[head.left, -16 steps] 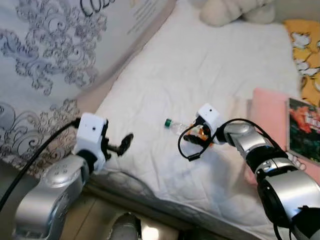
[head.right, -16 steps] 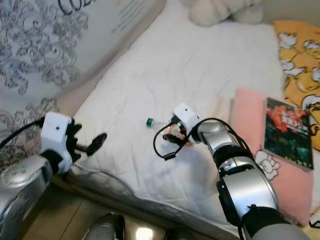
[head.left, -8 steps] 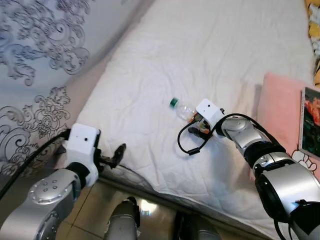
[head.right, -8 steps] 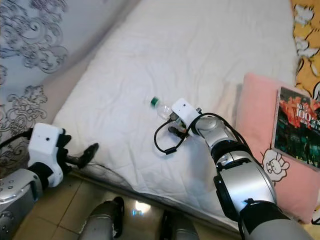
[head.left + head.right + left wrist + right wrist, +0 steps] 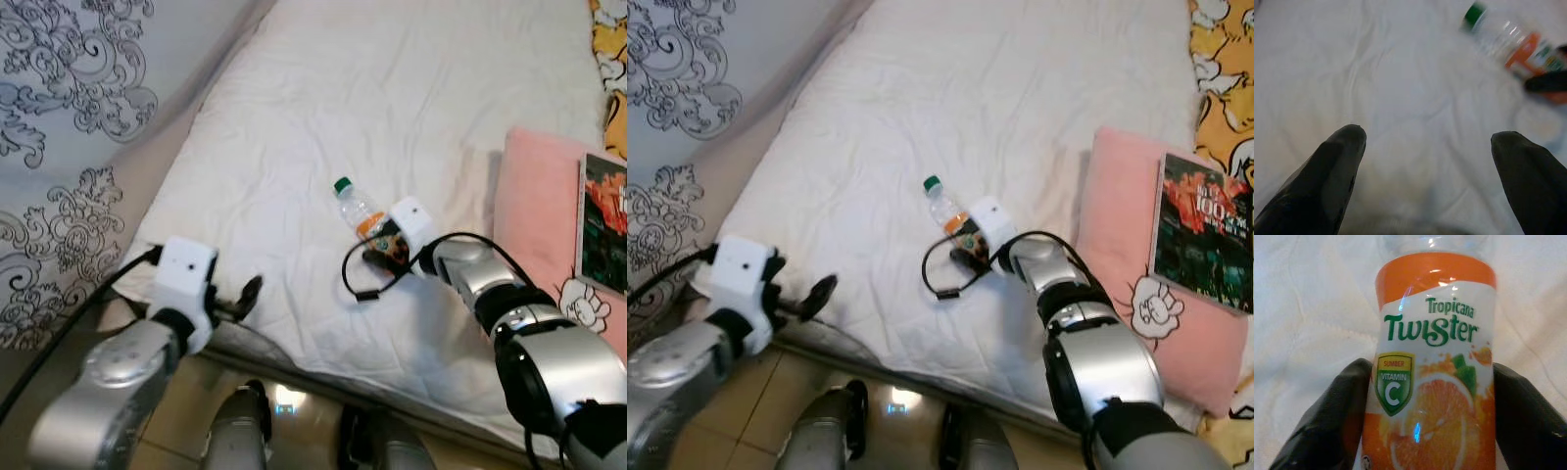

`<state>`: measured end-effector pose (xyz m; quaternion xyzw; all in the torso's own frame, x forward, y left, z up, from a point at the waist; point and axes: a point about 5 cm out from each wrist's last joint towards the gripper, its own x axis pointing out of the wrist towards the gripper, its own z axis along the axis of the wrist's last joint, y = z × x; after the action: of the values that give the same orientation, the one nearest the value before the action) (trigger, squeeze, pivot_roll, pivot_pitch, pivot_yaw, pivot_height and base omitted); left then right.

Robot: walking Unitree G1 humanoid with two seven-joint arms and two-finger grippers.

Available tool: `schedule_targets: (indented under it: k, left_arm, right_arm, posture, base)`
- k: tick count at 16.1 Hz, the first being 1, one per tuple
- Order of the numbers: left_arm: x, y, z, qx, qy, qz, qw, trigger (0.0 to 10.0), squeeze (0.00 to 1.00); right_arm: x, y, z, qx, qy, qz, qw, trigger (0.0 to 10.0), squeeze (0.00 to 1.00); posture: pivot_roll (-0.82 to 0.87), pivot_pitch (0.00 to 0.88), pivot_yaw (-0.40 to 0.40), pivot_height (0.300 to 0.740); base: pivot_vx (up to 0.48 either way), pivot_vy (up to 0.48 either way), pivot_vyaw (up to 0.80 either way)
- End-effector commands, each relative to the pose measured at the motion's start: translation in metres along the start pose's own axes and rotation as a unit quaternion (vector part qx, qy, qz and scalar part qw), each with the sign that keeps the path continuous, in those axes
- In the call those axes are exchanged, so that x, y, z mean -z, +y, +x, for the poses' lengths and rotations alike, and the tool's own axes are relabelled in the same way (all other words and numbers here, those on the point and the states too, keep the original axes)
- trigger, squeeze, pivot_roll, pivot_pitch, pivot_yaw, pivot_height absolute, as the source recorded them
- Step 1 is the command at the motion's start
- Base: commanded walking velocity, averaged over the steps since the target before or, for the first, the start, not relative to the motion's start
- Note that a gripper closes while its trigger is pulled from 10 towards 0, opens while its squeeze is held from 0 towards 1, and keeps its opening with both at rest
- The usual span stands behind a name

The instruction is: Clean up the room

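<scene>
My right gripper (image 5: 1427, 423) has its jaws open round the bottle (image 5: 364, 211) lying mid-bed (image 5: 411, 88); left gripper (image 5: 1435, 171) hovers near the bed's edge, jaws spread wide. Pink pillow (image 5: 1127, 235) right.

The room is evenly, softly lit, and the white bed sheet (image 5: 411, 108) looks bright, nearly washed out. A glare spot shines on the glossy floor (image 5: 286, 397). The left wrist view is soft and blurred. In the right wrist view the bottle (image 5: 1435, 362) label is sharp, with small highlights.
</scene>
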<state>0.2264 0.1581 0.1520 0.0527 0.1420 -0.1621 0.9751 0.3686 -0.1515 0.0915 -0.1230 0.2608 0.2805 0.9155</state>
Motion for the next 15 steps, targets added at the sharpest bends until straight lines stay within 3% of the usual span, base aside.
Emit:
schedule_targets:
  k: [1,5,8,10,11,12,13,15]
  left_arm:
    - [-0.002,-0.006,0.002,0.01,-0.021,0.012,1.0,10.0,0.0]
    - [0.0,-0.007,0.031,0.01,-0.047,0.017,0.999,10.0,0.0]
    - [0.005,-0.006,0.052,0.009,-0.064,0.021,0.998,10.0,0.0]
    - [0.014,0.001,0.066,-0.027,-0.084,0.009,0.996,10.0,0.0]
    - [0.015,0.002,0.068,-0.03,-0.085,0.01,0.996,10.0,0.0]
    - [0.016,0.006,0.075,-0.032,-0.091,-0.001,0.995,10.0,0.0]
    - [0.014,0.012,0.085,-0.042,-0.1,-0.015,0.994,10.0,0.0]
    - [0.009,0.016,0.092,-0.051,-0.123,-0.023,0.991,10.0,0.0]
  right_arm:
    - [0.01,-0.006,-0.004,0.007,0.008,0.032,0.999,0.0,0.0]
    - [-0.01,-0.02,-0.01,0.047,-0.059,0.077,0.994,0.0,0.0]
    - [-0.035,-0.023,-0.012,0.08,-0.135,0.062,0.986,0.0,0.0]
    - [-0.059,-0.037,-0.029,0.172,-0.282,0.1,0.939,0.0,0.0]
    - [-0.06,-0.038,-0.031,0.184,-0.3,0.104,0.93,0.0,0.0]
    - [-0.056,-0.039,-0.042,0.235,-0.345,0.106,0.902,0.0,0.0]
    - [-0.041,-0.03,-0.056,0.298,-0.382,0.087,0.871,0.0,0.0]
    - [-0.014,-0.015,-0.069,0.353,-0.388,0.079,0.848,0.0,0.0]
  posture:
    - [0.31,0.192,-0.085,0.735]
    - [0.29,0.056,-0.092,0.735]
    - [0.28,0.0,-0.091,0.735]
    - [0.25,0.0,-0.07,0.735]
    - [0.24,0.0,-0.069,0.735]
    - [0.23,0.0,-0.063,0.735]
    - [0.18,0.0,-0.051,0.735]
    - [0.15,0.0,-0.036,0.735]
  base:
    - [0.0,0.0,0.0]
    - [0.0,0.0,0.0]
    - [0.0,0.0,0.0]
    - [0.0,0.0,0.0]
    - [0.0,0.0,0.0]
    - [0.0,0.0,0.0]
    - [0.0,0.0,0.0]
    - [0.0,0.0,0.0]
